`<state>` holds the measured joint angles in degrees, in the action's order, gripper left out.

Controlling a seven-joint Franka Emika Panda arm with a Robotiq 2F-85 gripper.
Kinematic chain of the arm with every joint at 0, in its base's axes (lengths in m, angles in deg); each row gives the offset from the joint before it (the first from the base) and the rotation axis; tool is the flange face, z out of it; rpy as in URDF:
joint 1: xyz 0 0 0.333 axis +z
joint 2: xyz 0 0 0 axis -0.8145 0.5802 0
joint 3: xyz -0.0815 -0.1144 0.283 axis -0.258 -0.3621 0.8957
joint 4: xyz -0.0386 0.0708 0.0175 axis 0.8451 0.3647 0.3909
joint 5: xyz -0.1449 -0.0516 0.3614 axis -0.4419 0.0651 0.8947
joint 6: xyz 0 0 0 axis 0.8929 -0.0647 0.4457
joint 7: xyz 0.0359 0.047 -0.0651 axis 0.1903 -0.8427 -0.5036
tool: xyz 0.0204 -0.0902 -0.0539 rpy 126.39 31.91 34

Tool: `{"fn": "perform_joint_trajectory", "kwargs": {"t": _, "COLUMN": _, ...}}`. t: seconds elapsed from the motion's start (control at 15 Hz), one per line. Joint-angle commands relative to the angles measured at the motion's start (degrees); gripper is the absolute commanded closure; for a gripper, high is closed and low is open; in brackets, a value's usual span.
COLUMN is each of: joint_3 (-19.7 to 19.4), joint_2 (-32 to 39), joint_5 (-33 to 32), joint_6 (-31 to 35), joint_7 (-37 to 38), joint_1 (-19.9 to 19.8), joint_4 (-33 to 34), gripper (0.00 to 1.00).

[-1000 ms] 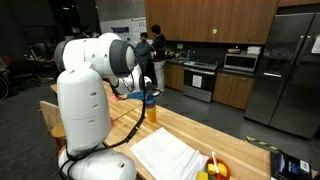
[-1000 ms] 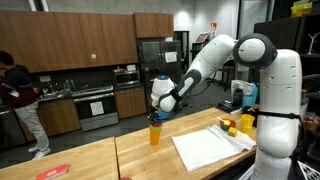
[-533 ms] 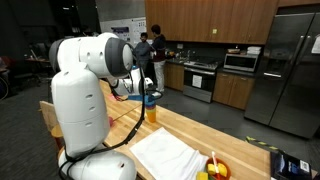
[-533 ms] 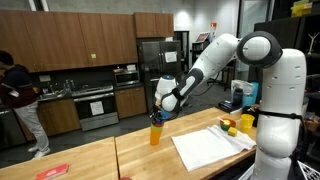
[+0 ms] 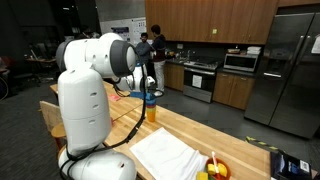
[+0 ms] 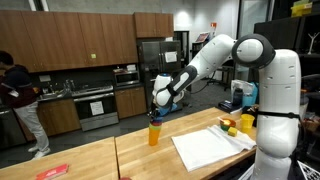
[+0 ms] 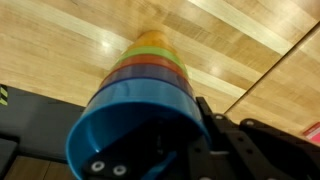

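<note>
The cup stack [image 7: 150,85] stands near the desk's [image 5: 190,125] kitchen-side edge, under my end effector [image 6: 158,111]. Light, stiff, slick plastic; I'd pinch its top rim. I'm clamped on the blue cup.

Pincer [image 6: 157,105], gripping the blue cup [image 7: 140,118], now stands just as high above the orange cup [image 6: 154,134] as one second earlier. The forearm behind it has kept its height too, above the desk [image 6: 90,160].
</note>
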<state>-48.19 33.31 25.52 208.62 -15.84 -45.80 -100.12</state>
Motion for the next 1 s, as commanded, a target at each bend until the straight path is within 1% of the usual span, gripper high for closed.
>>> {"fn": "perform_joint_trajectory", "kwargs": {"t": 0.0, "joint_3": -1.1, "joint_2": 3.6, "joint_5": 0.4, "joint_6": -5.9, "joint_7": -1.6, "joint_1": 0.8, "joint_4": 5.4, "gripper": 0.97}}
{"fn": "perform_joint_trajectory", "kwargs": {"t": 0.27, "joint_3": -1.8, "joint_2": 6.2, "joint_5": -0.6, "joint_6": -9.5, "joint_7": -2.1, "joint_1": 0.7, "joint_4": 8.9, "gripper": 0.97}}
{"fn": "perform_joint_trajectory", "kwargs": {"t": 0.53, "joint_3": -1.9, "joint_2": 8.0, "joint_5": -0.5, "joint_6": -11.5, "joint_7": -2.9, "joint_1": 0.8, "joint_4": 11.6, "gripper": 0.97}}
{"fn": "perform_joint_trajectory", "kwargs": {"t": 0.93, "joint_3": -2.1, "joint_2": 11.9, "joint_5": -2.2, "joint_6": -14.3, "joint_7": -2.7, "joint_1": 1.8, "joint_4": 16.6, "gripper": 0.97}}
